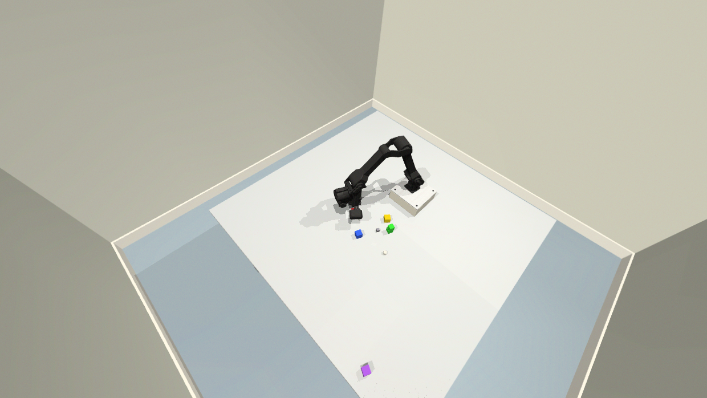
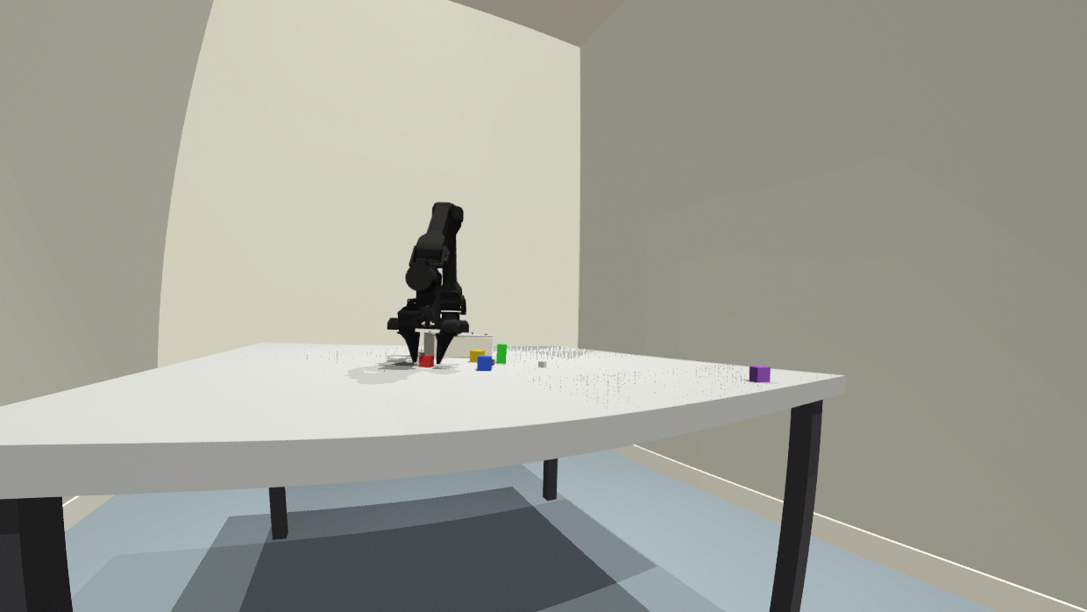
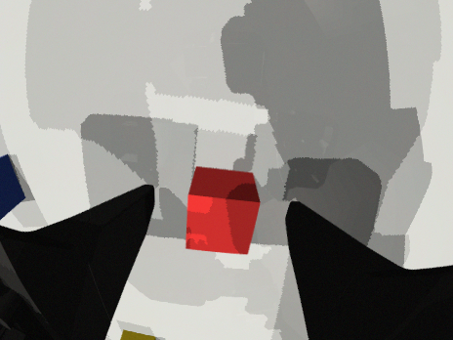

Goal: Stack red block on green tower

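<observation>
The red block (image 2: 425, 360) (image 3: 222, 215) lies on the table between my two fingertips, with a gap on each side in the wrist view. In the top view only a sliver of it shows behind the gripper. My gripper (image 2: 426, 359) (image 3: 222, 203) is open, pointing down, its tips low near the table around the block and not touching it. The green tower (image 1: 390, 228) (image 2: 500, 354) stands upright on the table, to the right of the gripper in the top and exterior views. It is out of the wrist view.
A blue block (image 1: 358, 234) (image 2: 484, 363) (image 3: 9, 188) and a yellow block (image 1: 387, 218) (image 2: 477, 355) (image 3: 138, 336) lie near the gripper. A small dark cube (image 1: 377, 230) lies beside the tower. A small white cube (image 1: 384, 252) (image 2: 542, 364) and a purple block (image 1: 366, 370) (image 2: 759, 373) lie farther off.
</observation>
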Controlling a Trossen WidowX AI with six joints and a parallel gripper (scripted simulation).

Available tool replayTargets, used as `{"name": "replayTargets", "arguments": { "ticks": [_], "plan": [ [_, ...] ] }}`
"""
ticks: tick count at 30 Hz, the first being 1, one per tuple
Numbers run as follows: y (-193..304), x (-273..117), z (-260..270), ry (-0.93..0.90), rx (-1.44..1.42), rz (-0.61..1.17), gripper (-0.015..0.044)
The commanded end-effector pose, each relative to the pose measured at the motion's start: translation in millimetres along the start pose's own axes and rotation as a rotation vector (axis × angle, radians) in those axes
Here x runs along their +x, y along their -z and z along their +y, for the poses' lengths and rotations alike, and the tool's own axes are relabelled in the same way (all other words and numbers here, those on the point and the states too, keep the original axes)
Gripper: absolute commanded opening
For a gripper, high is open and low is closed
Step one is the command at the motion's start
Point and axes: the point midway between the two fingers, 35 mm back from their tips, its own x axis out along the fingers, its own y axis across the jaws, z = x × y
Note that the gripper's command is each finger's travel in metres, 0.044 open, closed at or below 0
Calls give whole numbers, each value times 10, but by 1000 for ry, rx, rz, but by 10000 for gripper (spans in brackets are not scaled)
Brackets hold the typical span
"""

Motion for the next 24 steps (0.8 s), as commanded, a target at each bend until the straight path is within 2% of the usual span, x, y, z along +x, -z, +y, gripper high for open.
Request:
{"name": "replayTargets", "arguments": {
  "ticks": [1, 5, 12, 13, 24],
  "plan": [
    [0, 0, 4, -1, 2, 0, 177],
    [0, 0, 4, -1, 2, 0, 73],
    [0, 0, 4, -1, 2, 0, 26],
    [-1, -13, 4, -1, 2, 0, 0],
    [-3, -518, 1, -5, -3, 0, 0]
  ]
}}
